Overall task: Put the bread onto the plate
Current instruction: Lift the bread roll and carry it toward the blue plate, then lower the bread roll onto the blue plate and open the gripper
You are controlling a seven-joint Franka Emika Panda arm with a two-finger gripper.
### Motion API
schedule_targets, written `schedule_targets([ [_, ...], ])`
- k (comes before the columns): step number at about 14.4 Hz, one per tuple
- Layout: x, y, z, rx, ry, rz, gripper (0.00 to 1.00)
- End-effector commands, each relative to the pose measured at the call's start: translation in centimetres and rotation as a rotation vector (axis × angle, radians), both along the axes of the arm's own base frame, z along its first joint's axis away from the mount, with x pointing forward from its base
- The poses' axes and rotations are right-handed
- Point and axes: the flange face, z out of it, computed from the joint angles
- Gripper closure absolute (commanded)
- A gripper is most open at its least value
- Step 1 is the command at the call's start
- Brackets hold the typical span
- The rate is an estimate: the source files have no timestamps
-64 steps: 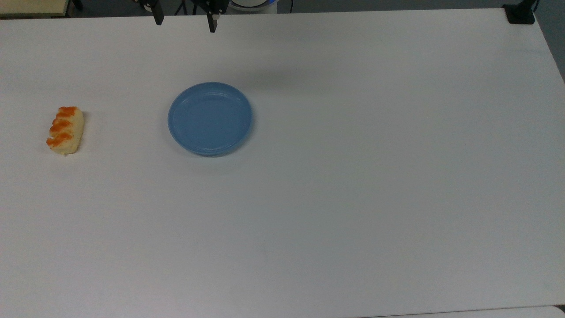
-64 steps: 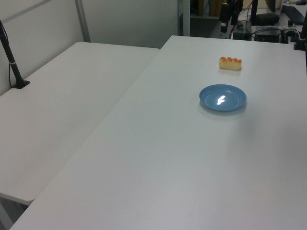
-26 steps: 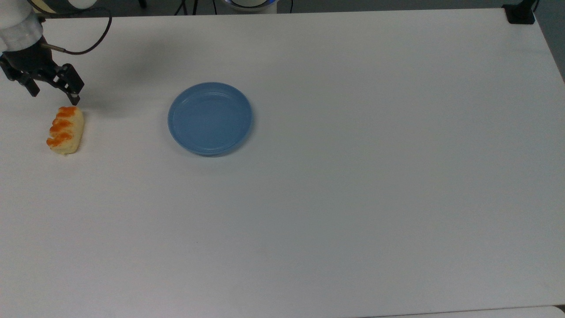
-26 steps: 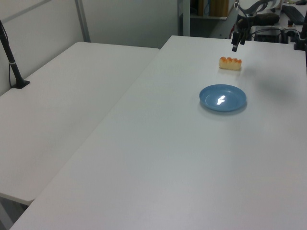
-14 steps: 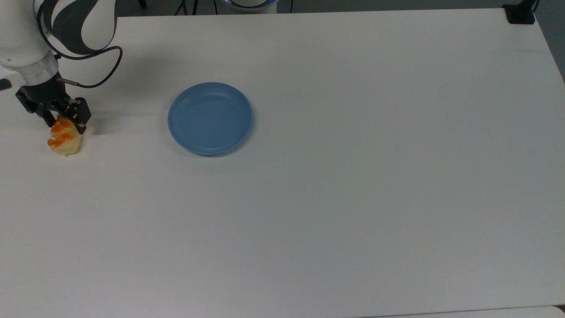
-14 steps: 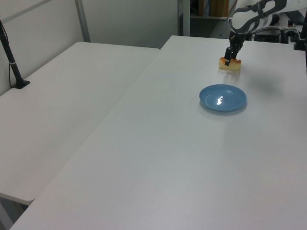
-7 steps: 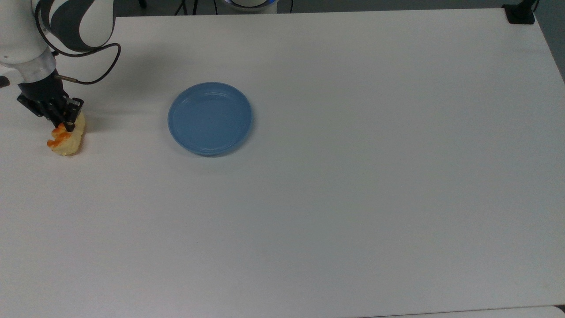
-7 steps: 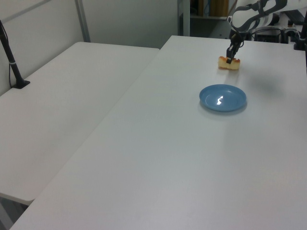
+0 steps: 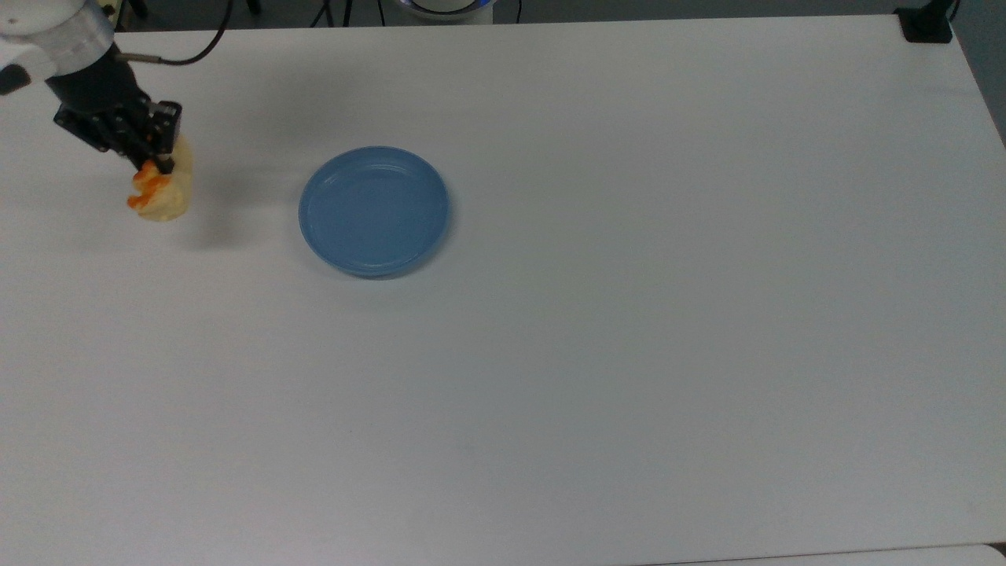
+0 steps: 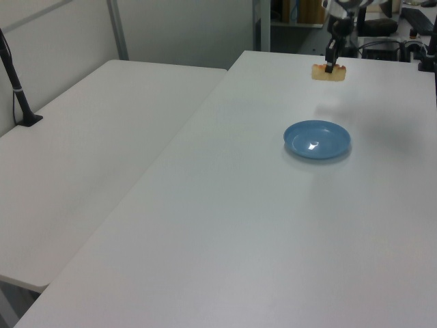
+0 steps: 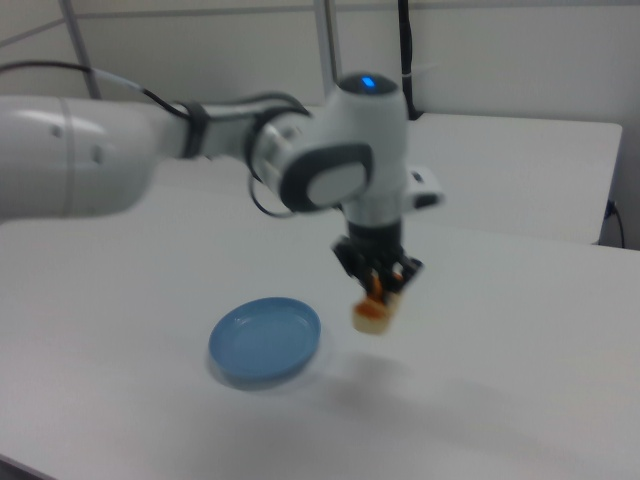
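Observation:
The bread (image 9: 163,192), a pale-yellow roll with orange-glazed ridges, hangs above the white table (image 9: 629,314) with my gripper (image 9: 157,163) shut on it. In the left view the bread (image 10: 328,72) floats clear of the table under the gripper (image 10: 330,66). In the right view the bread (image 11: 373,312) dangles from the gripper (image 11: 381,288), to the right of the plate (image 11: 265,341) and above table level. The blue plate (image 9: 374,211) sits bare on the table to the top view's right of the bread. In the left view the plate (image 10: 317,140) lies nearer the camera than the bread.
A black clamp post (image 9: 926,25) stands at the far right corner in the top view. A second white table (image 10: 95,150) adjoins on the left view's left, with a black post (image 10: 20,96) on it. Open tabletop stretches all around the plate.
My gripper closed on the bread where it lay and has lifted it off the table, carrying it toward the top view's right, nearer the plate. The plate has not moved.

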Motion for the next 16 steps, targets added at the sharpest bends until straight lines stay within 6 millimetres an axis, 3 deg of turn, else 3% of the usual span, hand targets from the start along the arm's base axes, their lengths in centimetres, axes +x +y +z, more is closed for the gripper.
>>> schedule_targets([
  [1,-1.4,7.9,4.6,0.051,0.018,-0.001,0.76],
  [5,-2.7,16.0,5.8,0.083,0.063,-0.036,0.76],
  [8,-3.3,19.8,2.9,0.092,0.126,-0.049,0.76],
  [13,-3.0,21.6,-2.5,0.066,0.104,-0.058,0.75],
  [16,-1.5,21.9,-5.2,0.032,0.086,-0.085,0.75],
])
